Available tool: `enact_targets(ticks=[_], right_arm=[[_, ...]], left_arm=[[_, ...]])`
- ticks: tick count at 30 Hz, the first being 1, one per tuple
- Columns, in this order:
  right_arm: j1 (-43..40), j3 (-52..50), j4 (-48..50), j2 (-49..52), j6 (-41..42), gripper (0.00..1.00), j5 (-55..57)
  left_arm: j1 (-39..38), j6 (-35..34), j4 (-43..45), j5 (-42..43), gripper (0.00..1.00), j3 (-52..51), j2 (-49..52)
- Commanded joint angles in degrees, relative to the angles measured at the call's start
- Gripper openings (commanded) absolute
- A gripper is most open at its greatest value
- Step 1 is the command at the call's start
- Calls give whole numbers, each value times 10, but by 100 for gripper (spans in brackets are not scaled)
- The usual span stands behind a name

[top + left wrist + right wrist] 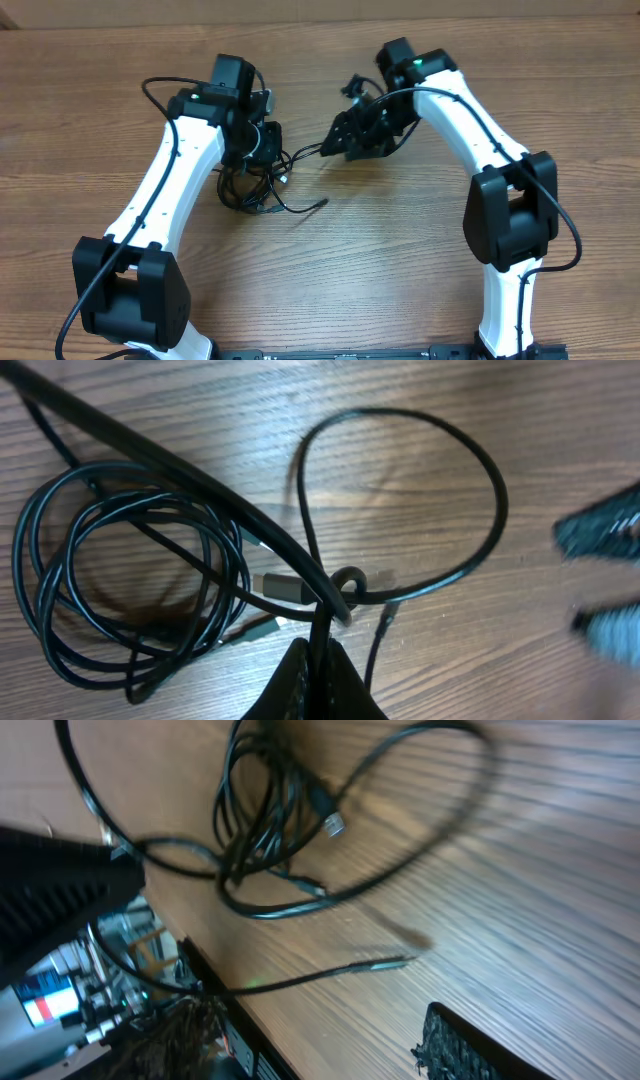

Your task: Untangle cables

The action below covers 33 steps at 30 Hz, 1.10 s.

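We stretch our left arm [165, 195] from the near left toward the middle. Its wrist is turned down and the left gripper [262, 145] is pinched tight on a strand of the cables [252, 190]. Our right arm [470, 120] bends in from the right, and the right gripper [345, 135] hovers above the table with its jaws spread apart.

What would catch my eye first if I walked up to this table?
A tangle of thin black cables lies on the wooden table, between the white left arm and right arm. The left gripper pinches a strand beside a tight coil. A wide loop lies toward the open right gripper.
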Motion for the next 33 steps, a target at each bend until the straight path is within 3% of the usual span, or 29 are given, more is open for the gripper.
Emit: enact_targets(ticks=[1,5,9,14,18,21,24,27,32,33], right_arm=[[21,-1,9,-8,-19,70,-12],[31,-1,16,-8,-58,70,-30],[33,-1,16,-8,-114,70,-85],[32,-1,28,-8,-113,70,-131],[32,-1,37,-8,-108,69,-169],[29,-1,57,-8,-58,66,-179],[25,-1,97,-8,37,55,-179],[25,-1,142,-8,108,55,-179],[25,-1,190,-8,149,47,-175],[25,-1,196,-8,149,40,-164]], left_arm=[[10,-12,3,37,4,8,-4],[19,-14,2,44,4,8,-4],[44,-22,3,141,4,8,-4],[74,-21,1,255,4,8,-4],[83,3,6,298,4,8,-4],[83,47,10,297,4,8,-4],[83,65,14,297,4,8,-4],[82,85,17,298,4,8,-4],[82,120,15,296,4,8,-4],[82,123,13,285,4,8,-4]])
